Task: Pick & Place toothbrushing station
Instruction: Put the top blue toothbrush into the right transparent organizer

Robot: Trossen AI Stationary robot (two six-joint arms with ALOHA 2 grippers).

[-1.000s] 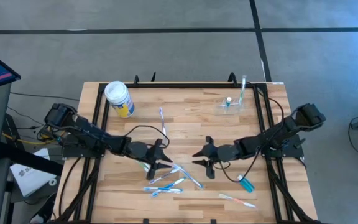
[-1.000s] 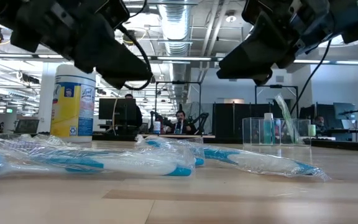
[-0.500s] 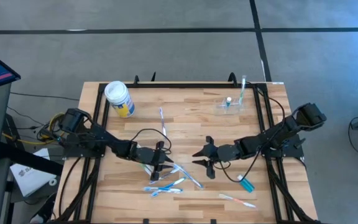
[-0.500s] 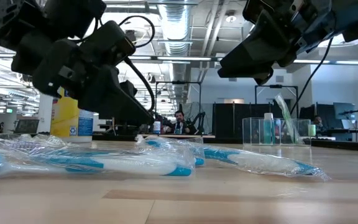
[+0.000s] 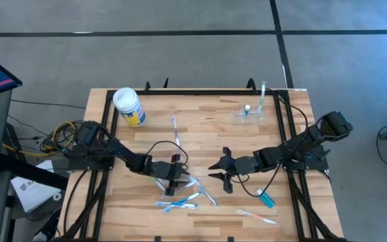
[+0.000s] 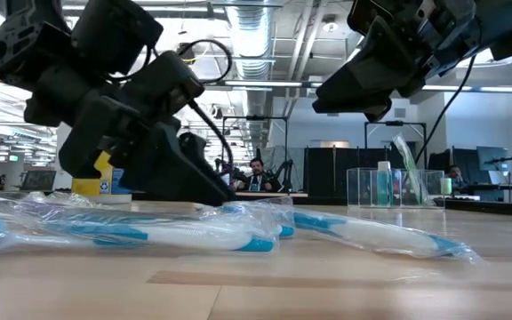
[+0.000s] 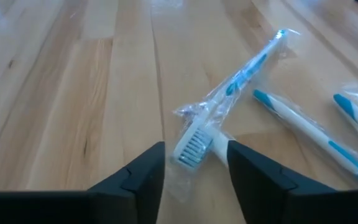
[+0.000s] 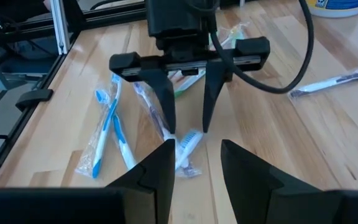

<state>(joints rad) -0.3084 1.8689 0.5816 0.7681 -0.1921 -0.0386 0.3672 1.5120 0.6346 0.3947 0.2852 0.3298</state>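
Left gripper: low over the near-middle of the table, fingers partly open, one on each side of the brush head of a wrapped toothbrush; nothing is clamped, and whether the tips touch the wrapper cannot be told.
Right gripper: just right of the table's middle, raised above the wood in the low view, fingers partly apart and holding nothing.
Toothbrushing station: clear cup at the far right of the table, close to the black rail along that edge, upright, with a toothbrush and a small tube standing in it; well apart from both grippers.
Loose toothbrushes: a scatter in clear wrappers near the front edge, under and just in front of the left gripper; one more wrapped brush lies alone toward the middle, and another near the front right corner.
Teal tube: on the wood by the right arm, near the right rail.
Canister: white-lidded, yellow and blue, at the far left corner beside the left rail.
Open room: bare wood across the far middle, between the canister and the cup; the gap between the two grippers is narrow.
Edges: black frame rails run along the left, right and far sides.
Writing: the canister's label carries print, but it is too small to read.
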